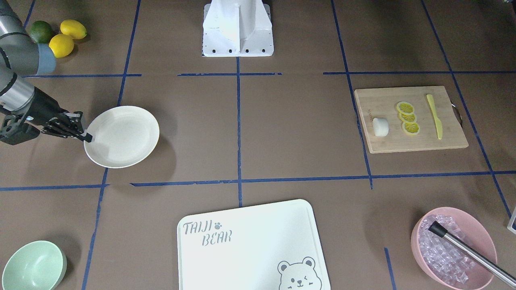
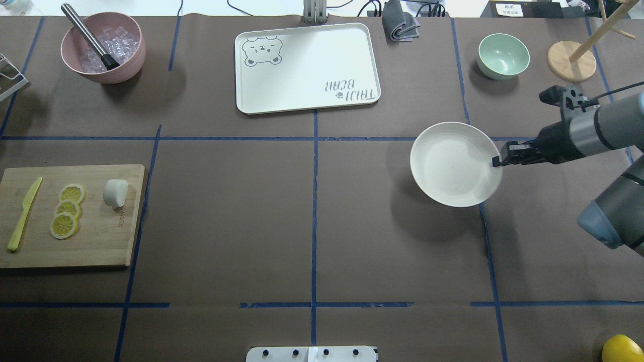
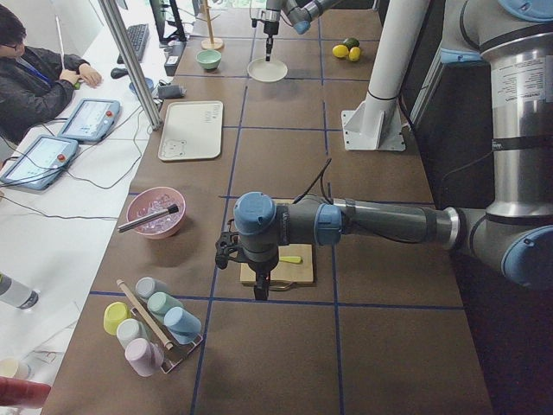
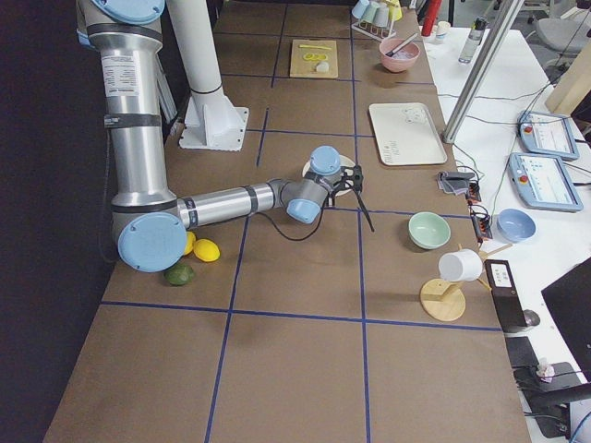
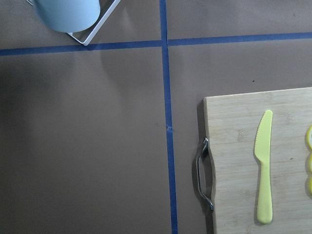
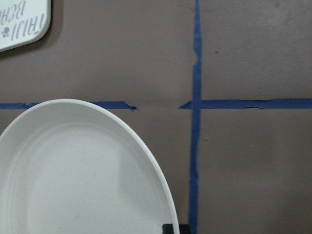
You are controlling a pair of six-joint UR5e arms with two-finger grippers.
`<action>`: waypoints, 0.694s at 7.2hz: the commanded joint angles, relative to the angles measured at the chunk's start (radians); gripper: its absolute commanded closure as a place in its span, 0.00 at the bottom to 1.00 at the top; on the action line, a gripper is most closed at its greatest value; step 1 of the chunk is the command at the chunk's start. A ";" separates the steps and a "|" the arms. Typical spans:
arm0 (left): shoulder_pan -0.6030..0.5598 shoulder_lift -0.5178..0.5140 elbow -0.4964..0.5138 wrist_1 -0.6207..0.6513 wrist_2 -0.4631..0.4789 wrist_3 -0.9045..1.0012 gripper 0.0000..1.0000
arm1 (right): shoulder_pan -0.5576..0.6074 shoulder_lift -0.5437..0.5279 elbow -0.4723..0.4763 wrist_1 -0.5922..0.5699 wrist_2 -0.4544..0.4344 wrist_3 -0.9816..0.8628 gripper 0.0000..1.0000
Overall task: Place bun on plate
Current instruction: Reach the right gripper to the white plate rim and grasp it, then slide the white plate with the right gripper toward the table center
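The bun (image 2: 115, 193) is a small white cylinder on the wooden cutting board (image 2: 100, 241), beside the lemon slices (image 2: 68, 208); it also shows as the bun (image 1: 380, 127). The plate (image 2: 453, 163) is round and cream-white, far from the bun on the table's other side. My right gripper (image 2: 497, 161) is shut on the plate's rim, and the plate's offset shadow suggests that it hangs above the table. In the right wrist view the plate (image 6: 73, 170) fills the lower left. My left gripper (image 3: 262, 290) hangs by the board's outer end; I cannot tell whether it is open or shut.
A yellow knife (image 2: 22, 213) lies on the board. At the far side stand a white bear tray (image 2: 307, 65), a pink bowl (image 2: 103, 48) of ice, a mint-green bowl (image 2: 503, 55) and a wooden stand (image 2: 571, 60). Lemons and a lime (image 1: 66, 38) lie near the right arm.
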 commanded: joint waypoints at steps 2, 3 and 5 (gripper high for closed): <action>0.000 0.000 0.000 0.000 0.000 0.000 0.00 | -0.192 0.206 0.002 -0.077 -0.152 0.244 0.99; 0.000 0.000 0.000 0.000 0.000 0.000 0.00 | -0.282 0.276 -0.007 -0.162 -0.270 0.271 0.99; 0.000 0.000 0.000 0.002 0.000 0.000 0.00 | -0.383 0.411 -0.058 -0.300 -0.401 0.304 0.99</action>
